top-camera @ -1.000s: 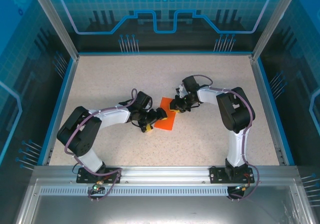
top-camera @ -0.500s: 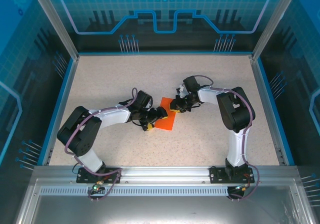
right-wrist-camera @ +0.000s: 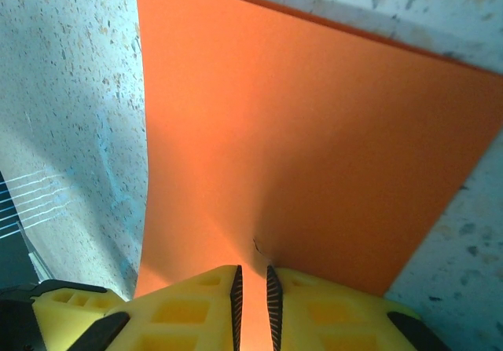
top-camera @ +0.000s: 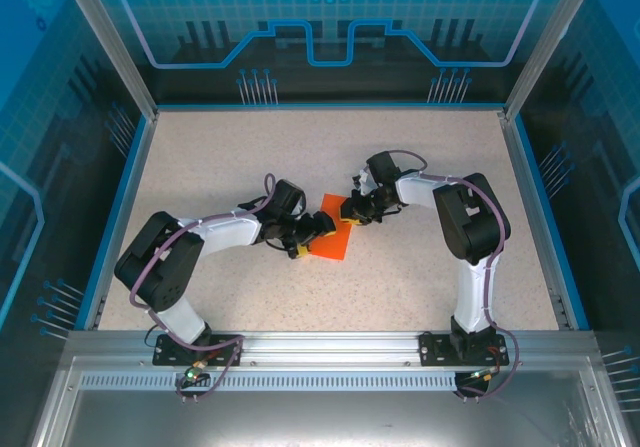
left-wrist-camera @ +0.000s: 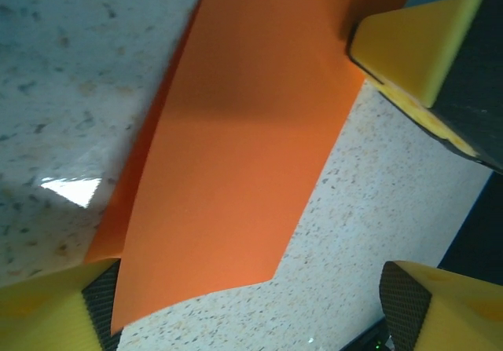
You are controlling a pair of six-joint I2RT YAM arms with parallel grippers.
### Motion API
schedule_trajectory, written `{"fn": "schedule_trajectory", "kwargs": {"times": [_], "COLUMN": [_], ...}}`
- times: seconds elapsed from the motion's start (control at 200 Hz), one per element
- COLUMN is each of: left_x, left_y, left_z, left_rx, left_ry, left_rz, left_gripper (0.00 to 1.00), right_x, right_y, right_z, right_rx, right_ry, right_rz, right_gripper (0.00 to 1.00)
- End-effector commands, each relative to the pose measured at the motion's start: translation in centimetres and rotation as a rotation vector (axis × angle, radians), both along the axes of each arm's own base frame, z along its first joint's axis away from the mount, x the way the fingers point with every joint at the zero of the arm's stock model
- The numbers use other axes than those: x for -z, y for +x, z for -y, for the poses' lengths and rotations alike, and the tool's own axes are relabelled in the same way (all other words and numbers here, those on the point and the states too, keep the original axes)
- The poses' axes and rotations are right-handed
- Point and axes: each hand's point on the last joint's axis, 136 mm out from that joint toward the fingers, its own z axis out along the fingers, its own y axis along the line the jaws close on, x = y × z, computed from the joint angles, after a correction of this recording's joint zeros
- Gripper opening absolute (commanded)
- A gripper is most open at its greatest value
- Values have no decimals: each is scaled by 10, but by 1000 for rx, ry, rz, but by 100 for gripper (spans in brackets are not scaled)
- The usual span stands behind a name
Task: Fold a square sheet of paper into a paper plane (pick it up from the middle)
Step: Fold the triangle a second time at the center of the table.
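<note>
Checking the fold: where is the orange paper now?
In the top view, the orange paper lies mid-table, the right gripper over its right edge, the open left gripper at its left side.

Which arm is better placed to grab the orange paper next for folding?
Left, probably: the left hand is open with a corner of the paper between its fingers, while the right hand is nearly shut over the opposite edge.
</note>
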Motion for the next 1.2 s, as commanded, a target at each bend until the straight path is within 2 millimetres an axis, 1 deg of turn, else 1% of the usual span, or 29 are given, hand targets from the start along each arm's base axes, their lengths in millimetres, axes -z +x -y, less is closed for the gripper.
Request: {"fn": "schedule_trajectory", "kwargs": {"times": [0.0, 0.22, 0.41, 0.5, 0.585, 0.705, 0.775, 0.85, 0.96, 1.025, 1.105, 1.19], "left_x": [-15, -29, -36, -33, -26, -21, -17, -14, -8, -6, -2, 1], "left_y": [3, 8, 14, 17, 19, 22, 22, 21, 19, 18, 18, 18], "left_z": [15, 29, 46, 51, 53, 53, 53, 51, 50, 49, 46, 45], "left_rx": [31, 51, 94, 111, 118, 119, 122, 124, 127, 125, 117, 111], "left_ry": [-78, -165, -211, -207, -203, -198, -189, -176, -165, -158, -143, -126], "left_rz": [29, 72, 109, 126, 126, 137, 136, 132, 119, 114, 103, 87], "left_gripper": [81, 71, 69, 69, 68, 66, 63, 59, 56, 52, 49, 45], "right_x": [44, 45, 44, 39, 27, -8, -28, -40, -52, -58, -59, -57], "right_y": [-17, -17, -17, -15, -12, 1, 8, 8, -3, -14, -32, -44], "right_z": [21, 23, 22, 20, 13, 7, 7, 13, 24, 28, 29, 30], "right_rx": [31, 32, 29, 27, 17, 17, 7, -5, -7, -28, -60, -81], "right_ry": [-110, -122, -117, -101, -55, 33, 65, 72, 133, 151, 161, 163], "right_rz": [-98, -100, -96, -91, -72, 6, 70, 114, 134, 146, 138, 127], "right_gripper": [20, 19, 18, 19, 22, 29, 34, 38, 43, 46, 47, 47]}}
